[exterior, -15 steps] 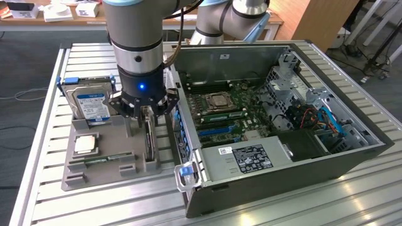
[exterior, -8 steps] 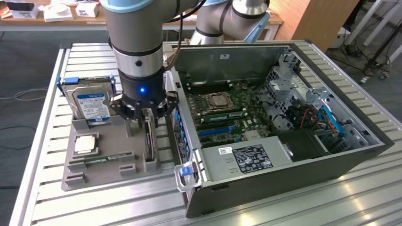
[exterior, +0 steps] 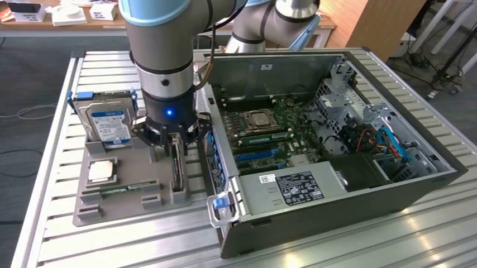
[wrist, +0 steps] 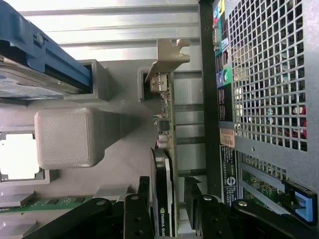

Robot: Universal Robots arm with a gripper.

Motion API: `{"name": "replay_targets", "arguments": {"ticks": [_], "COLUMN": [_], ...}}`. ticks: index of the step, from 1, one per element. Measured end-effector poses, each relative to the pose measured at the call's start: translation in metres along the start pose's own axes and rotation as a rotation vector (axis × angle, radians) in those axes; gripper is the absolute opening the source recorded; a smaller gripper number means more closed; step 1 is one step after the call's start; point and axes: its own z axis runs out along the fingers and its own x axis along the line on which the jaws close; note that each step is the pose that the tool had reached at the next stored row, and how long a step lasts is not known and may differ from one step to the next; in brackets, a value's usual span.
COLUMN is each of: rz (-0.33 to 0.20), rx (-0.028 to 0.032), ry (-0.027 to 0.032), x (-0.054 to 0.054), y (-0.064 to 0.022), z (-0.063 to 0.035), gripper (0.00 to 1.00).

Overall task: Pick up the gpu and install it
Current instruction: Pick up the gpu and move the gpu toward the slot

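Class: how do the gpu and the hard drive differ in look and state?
The gpu is a thin dark card with a silver bracket; the hard drive is thicker, silver, blue-railed. The open gripper straddles the gpu; the hard drive stands untouched. Both stand on edge in the grey holder.

A: Fixture tray [exterior: 119,209] lies on the slatted table [exterior: 320,245], at the exterior view's left of the open computer case [exterior: 372,206]
B: On the tray: hard drive [exterior: 108,123] upright at the far end, CPU [exterior: 101,171] flat before it, memory stick [exterior: 119,189] nearer still
A: The gpu [exterior: 177,167]?
B: On edge in the tray's slot, just beside the case. Gripper [exterior: 175,146] directly over it, fingers apart, one on each side
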Motion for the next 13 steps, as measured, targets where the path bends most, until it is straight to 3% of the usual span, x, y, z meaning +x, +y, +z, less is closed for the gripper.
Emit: {"name": "replay_targets", "arguments": {"ticks": [13], "rz": [0.000], "rx": [0.0001], "ry": [0.0001], "x": [0.0002], "y": [-0.0005], "z": [0.0099], "gripper": [0.42]}}
